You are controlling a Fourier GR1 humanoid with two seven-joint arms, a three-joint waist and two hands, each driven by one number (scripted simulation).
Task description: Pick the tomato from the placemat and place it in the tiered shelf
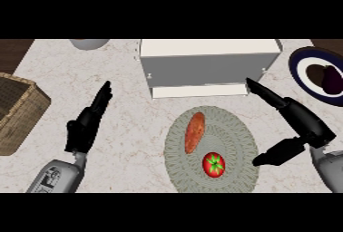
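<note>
Round red tomato [213, 164]: lying ungrasped on grey woven oval placemat [236, 136], beside orange sweet potato [194, 131] | right hand [298, 122]: spread wide beside tomato, apparently readied for grasping | left hand [87, 124]: straight-fingered, resting apart | white tiered shelf [209, 61]: positioned beyond placemat, receiving tier possibly lowest ledge.

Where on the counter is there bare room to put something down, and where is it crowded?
Bare counter lies between the left hand and the placemat, and between the wicker basket and the white tiered shelf. It is crowded on the right: the placemat holds the tomato and a sweet potato, with the open right hand beside it and a dark-rimmed plate beyond.
</note>
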